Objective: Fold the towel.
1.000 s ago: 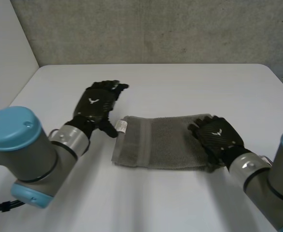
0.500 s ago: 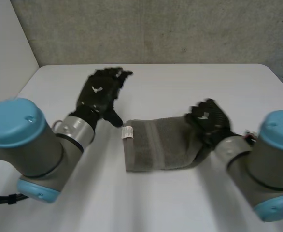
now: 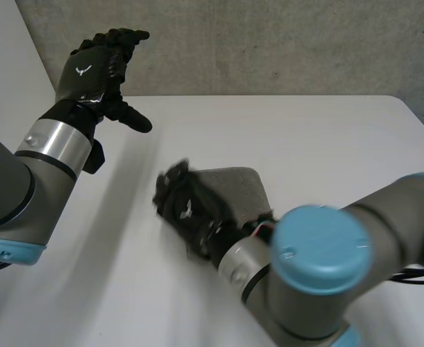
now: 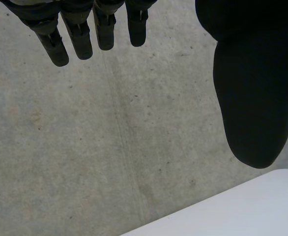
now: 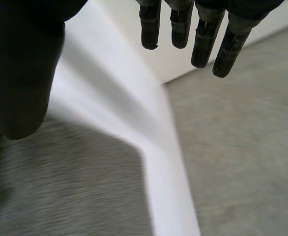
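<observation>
Head view: right hand [image 3: 189,210] held over towel [image 3: 235,185], fingers straight, nothing gripped. Towel seen under palm, apparently doubled; fold judged being pressed flat. Left hand [image 3: 95,66] held high, well apart, fingers relaxed, empty, presumably to clear workspace.

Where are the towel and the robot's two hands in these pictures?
towel [image 3: 237,186]: head view, its bare grey top.
left hand [image 3: 89,72]: head view, the back of the hand.
right hand [image 3: 187,211]: head view, the back of the hand.
</observation>
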You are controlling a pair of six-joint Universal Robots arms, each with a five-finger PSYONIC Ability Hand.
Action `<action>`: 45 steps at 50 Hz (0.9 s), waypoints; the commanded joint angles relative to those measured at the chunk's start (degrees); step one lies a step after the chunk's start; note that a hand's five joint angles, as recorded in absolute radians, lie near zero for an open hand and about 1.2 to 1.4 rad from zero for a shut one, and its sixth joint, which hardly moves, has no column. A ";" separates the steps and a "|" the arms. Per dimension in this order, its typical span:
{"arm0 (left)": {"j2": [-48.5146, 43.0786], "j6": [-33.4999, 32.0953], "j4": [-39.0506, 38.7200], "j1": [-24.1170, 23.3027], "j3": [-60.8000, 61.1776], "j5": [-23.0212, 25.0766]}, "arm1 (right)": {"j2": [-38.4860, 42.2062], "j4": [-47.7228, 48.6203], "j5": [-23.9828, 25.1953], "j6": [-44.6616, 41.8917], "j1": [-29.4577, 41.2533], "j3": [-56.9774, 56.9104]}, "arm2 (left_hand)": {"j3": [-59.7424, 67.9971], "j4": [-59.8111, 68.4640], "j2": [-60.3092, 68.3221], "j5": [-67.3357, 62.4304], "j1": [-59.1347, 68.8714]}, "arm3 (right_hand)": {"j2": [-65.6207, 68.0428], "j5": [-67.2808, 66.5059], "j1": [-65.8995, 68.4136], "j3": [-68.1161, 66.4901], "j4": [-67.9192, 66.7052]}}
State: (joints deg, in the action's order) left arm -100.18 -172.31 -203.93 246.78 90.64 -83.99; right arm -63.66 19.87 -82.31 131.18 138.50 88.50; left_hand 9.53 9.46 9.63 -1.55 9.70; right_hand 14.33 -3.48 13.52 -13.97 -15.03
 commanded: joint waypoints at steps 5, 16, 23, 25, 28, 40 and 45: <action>-4.57 0.22 8.10 -2.26 -5.64 -0.30 | -11.75 -2.70 -0.13 30.52 -16.13 3.17 | 0.52 0.58 0.42 1.51 0.34 | -4.33 3.48 -3.52 3.97 5.03; -19.43 1.72 10.75 -9.73 -9.43 -3.55 | -1.58 -7.91 2.15 44.32 -22.48 -0.52 | 0.69 0.75 0.59 1.34 0.51 | -4.33 3.48 -3.52 3.97 5.03; -26.46 1.45 10.66 -10.88 -9.34 -3.99 | 6.97 -8.44 6.99 47.77 -22.48 -1.23 | 0.69 0.75 0.59 1.34 0.51 | -4.33 3.48 -3.52 3.97 5.03; -27.71 1.45 10.66 -10.88 -9.34 -3.99 | 9.77 -9.23 7.69 47.77 -22.48 -2.28 | 0.69 0.75 0.59 1.34 0.51 | -4.33 3.48 -3.52 3.97 5.03; -29.02 1.45 10.84 -10.88 -9.25 -3.90 | 10.40 -10.37 7.87 47.68 -22.48 -2.81 | 0.69 0.75 0.59 1.34 0.51 | -4.33 3.48 -3.52 3.97 5.03; -15.26 1.02 15.13 -9.92 -11.62 -3.73 | -4.42 -15.21 5.42 47.07 -23.79 -4.65 | 0.47 0.54 0.37 1.55 0.30 | -4.33 3.48 -3.52 3.97 5.03; -5.23 0.93 24.96 -5.89 -16.01 -3.99 | -14.12 -15.38 -0.48 46.54 -25.64 -5.45 | 0.47 0.54 0.37 1.55 0.30 | -4.33 3.48 -3.52 3.97 5.03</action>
State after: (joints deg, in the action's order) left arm -116.36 -171.20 -188.67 236.93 79.11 -87.70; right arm -68.35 4.43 -77.80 178.09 114.56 83.65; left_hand 9.53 9.46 9.56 -1.55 9.70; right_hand 14.33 -3.47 12.85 -13.96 -15.03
